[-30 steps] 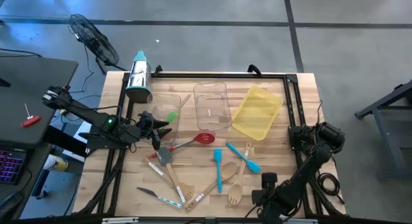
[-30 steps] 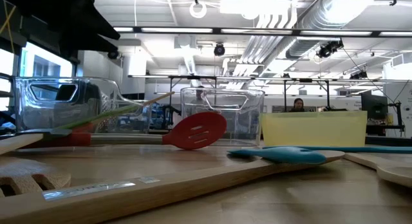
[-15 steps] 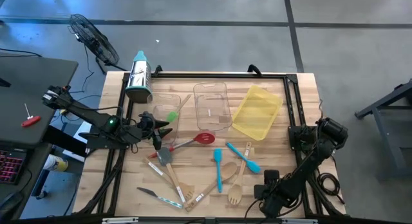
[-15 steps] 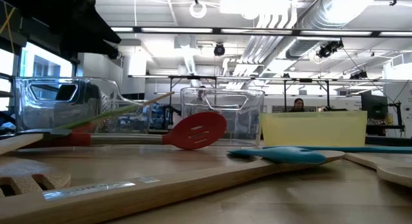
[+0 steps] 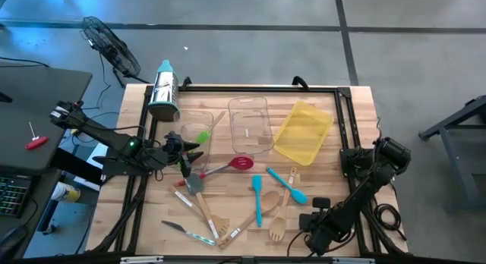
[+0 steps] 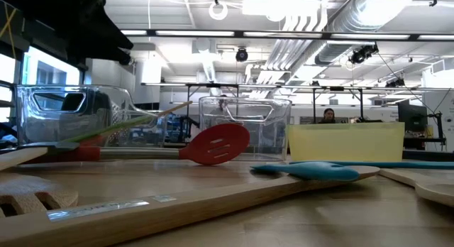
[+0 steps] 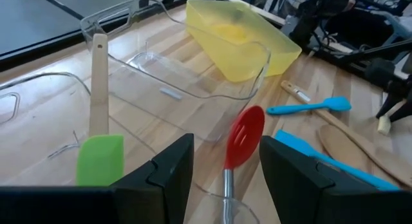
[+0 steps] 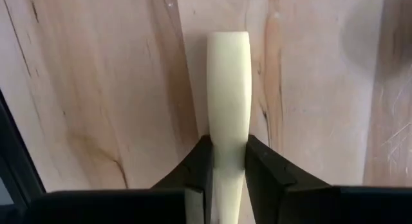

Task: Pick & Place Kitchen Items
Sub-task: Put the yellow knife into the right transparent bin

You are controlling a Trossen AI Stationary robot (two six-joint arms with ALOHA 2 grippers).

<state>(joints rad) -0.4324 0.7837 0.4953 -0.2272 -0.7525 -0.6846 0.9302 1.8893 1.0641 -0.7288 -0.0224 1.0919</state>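
The right gripper [image 8: 226,176], low at the table's near edge, pinches a pale cream, round-ended utensil handle [image 8: 228,89] between its fingers. The left gripper [image 7: 225,172] hangs part-open, empty, a red slotted silicone spatula [image 7: 243,139] just ahead.

This is a robotics lab or workshop in an industrial hall, not a kitchen. In the low view the upper frame shows an open ceiling with silver ducts [image 6: 333,20], pipes and strip lights, and a person [image 6: 328,116] sits at centre right among racks. From above, a wooden table [image 5: 357,112] with a black frame stands on a grey concrete floor [image 5: 243,36]; a fan [image 5: 114,51] is at upper left, a keyboard [image 5: 11,192] at lower left.
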